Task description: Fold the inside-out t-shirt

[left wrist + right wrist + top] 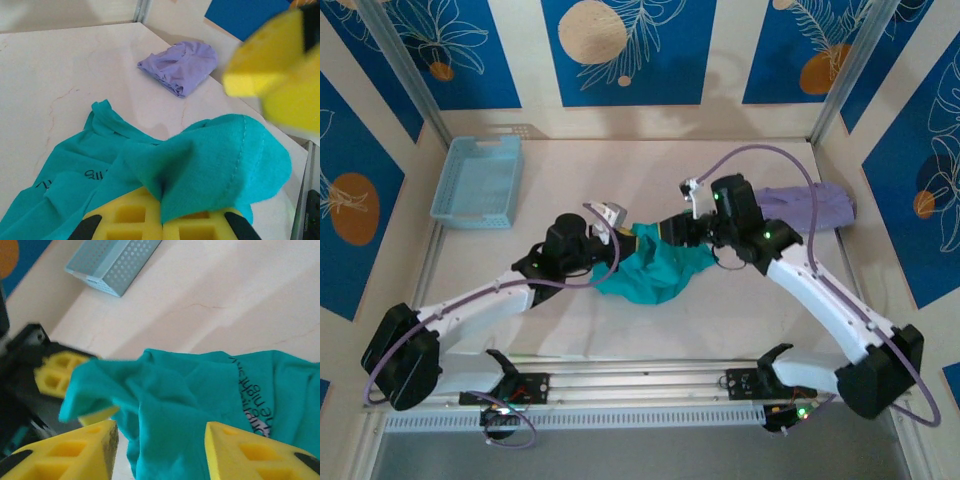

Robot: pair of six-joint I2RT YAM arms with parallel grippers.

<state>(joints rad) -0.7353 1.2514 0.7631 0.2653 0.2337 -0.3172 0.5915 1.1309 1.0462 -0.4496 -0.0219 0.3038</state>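
The left gripper (pixel 161 212) has its yellow jaws pressed together on a raised fold of the teal-green cloth t-shirt (pixel 215 155), and the cloth billows up out of the pinch. Just beside it and facing it, the right gripper (pixel 160 440) stands with its jaws well apart, bunched shirt cloth lying in the gap. Both arms reach inward, their wrists nearly meeting over the middle of the pale table (pixel 620 170), where the shirt lies crumpled. A crumpled pale lavender garment (pixel 825 205) sits at the far right, and a light blue perforated plastic basket (pixel 478 180) at the far left.
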